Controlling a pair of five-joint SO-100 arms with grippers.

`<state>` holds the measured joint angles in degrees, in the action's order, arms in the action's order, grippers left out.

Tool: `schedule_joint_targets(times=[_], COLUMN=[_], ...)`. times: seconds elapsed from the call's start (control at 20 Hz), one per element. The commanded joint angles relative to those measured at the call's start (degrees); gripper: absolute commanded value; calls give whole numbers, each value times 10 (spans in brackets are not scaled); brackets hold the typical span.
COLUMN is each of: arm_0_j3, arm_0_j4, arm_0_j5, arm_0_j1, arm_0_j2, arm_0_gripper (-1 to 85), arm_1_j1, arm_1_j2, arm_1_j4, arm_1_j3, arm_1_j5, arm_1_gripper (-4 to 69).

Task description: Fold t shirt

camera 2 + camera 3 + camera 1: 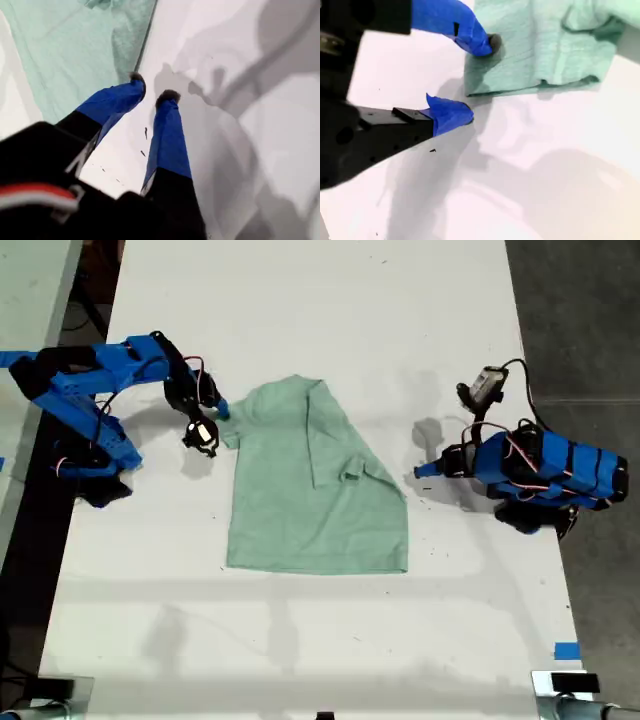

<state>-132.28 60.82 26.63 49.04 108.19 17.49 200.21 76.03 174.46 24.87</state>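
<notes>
The pale mint-green t shirt (310, 490) lies flat in the middle of the white table (300, 300), with one side folded over onto its body. My second gripper (215, 420), on the arm at the exterior view's left, is open at the shirt's sleeve. In the second wrist view one fingertip (487, 44) rests on the sleeve corner (540, 45) and the other sits on bare table beside the hem. My first gripper (425, 471), on the arm at the exterior view's right, hovers just off the shirt's folded edge (65, 45). Its jaws (152, 87) stand narrowly open with nothing between them.
The table ends close behind both arm bases, with dark floor (590, 330) past its edge on the exterior view's right. A strip of blue tape (566, 650) marks the near corner on that side. Bare white tabletop stretches beyond and in front of the shirt.
</notes>
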Motion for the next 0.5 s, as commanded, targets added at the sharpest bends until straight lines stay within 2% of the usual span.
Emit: schedule_joint_targets(times=[0.0,0.05,0.15,0.3,0.45], arm_0_j3=[15,27,54,96,157], arm_0_j4=[-18,-19,-9,22,90], arm_0_j5=[2,12,18,14,-11], arm_0_j1=[-13,-18,-23,-29,-57], arm_0_j2=[-26,-50,-105,-175,-150], arm_0_gripper=[164,143,-3,-3,-3], arm_1_j1=[-5,-5,-5,-5,-5], arm_1_j2=[6,6,6,6,6], arm_1_j4=[1,1,1,1,1], arm_1_j3=[38,38,38,38,38], arm_1_j5=[-3,-3,-3,-3,-3], arm_1_gripper=[77,77,77,77,77])
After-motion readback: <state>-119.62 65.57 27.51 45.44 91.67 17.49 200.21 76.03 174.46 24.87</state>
